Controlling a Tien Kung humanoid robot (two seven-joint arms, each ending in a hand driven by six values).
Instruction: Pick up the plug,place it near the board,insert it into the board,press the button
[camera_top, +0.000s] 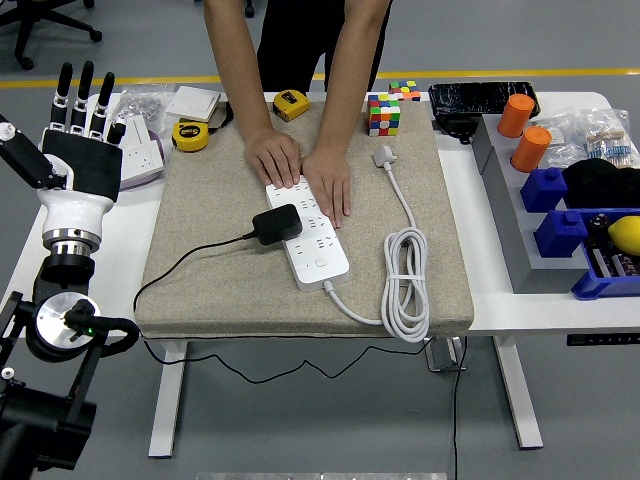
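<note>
**A:** Containers first: at 3 o'clock we've got a blue bin (608, 262) at the table's edge with a yellow thing (624, 233) in it, can't tell what else is in there. Two orange cylinders (524, 132) stand on the grey rack (512, 215) around 2 o'clock.

**B:** And the plug (277, 224)? We see a chunky black adapter, boxy, with a thin black cable (180, 268) trailing off toward 8 o'clock. It's sitting against the left side of the white power strip (309, 230), dead centre on the beige mat (300, 215). Can't tell from here if it's actually seated in a socket.

**A:** Agreed. A person's hands (300, 170) lie flat on the strip's far end, at 12 o'clock from the plug, palms down.

**B:** Robot-wise, we only see the left hand (78, 140), up at 10 o'clock, well apart from the plug. Fingers straight and pointing up, relaxed, gripping nothing, touching nothing.

**A:** The strip's own white cord (405, 290) is coiled at 4 o'clock.
</note>
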